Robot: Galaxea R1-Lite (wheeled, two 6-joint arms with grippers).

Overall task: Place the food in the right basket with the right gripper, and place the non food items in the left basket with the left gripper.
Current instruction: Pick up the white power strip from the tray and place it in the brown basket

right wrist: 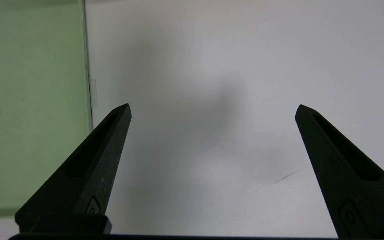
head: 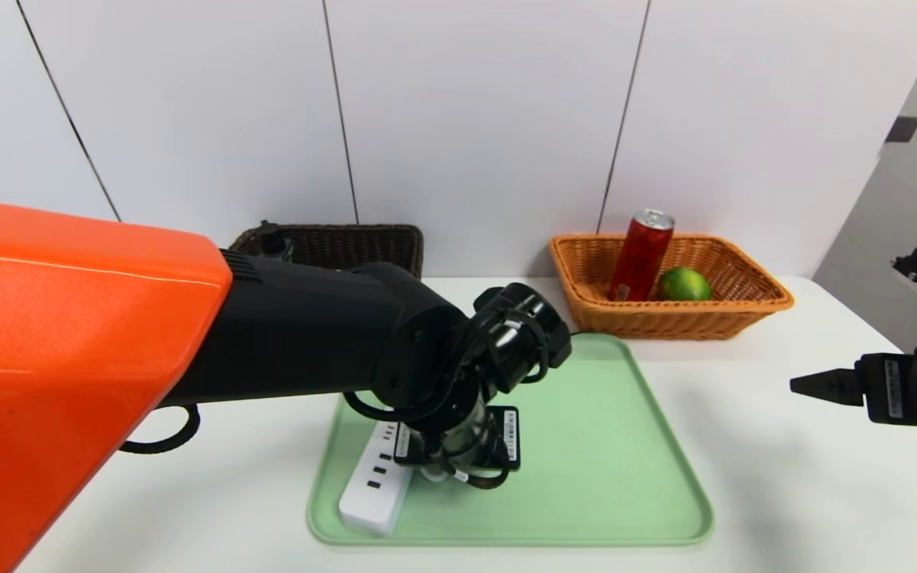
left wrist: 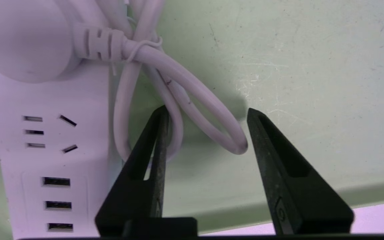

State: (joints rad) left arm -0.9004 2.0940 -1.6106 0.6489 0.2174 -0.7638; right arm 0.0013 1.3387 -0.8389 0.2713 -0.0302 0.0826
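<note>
You've got the left gripper (left wrist: 205, 130) down over the smooth white power strip (head: 375, 477) on the scuffed mint-green tray (head: 626, 477), pointed black jaws partly spread around its looped rubbery cord (left wrist: 192, 113), while the right gripper (right wrist: 212, 110) hangs wide open above the matte white table (head: 785, 477).

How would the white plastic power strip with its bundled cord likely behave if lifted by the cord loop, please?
The white power strip would probably dangle and swing, since its cord loop looks floppy. The rigid body may tilt. The left gripper straddles that loop.
</note>
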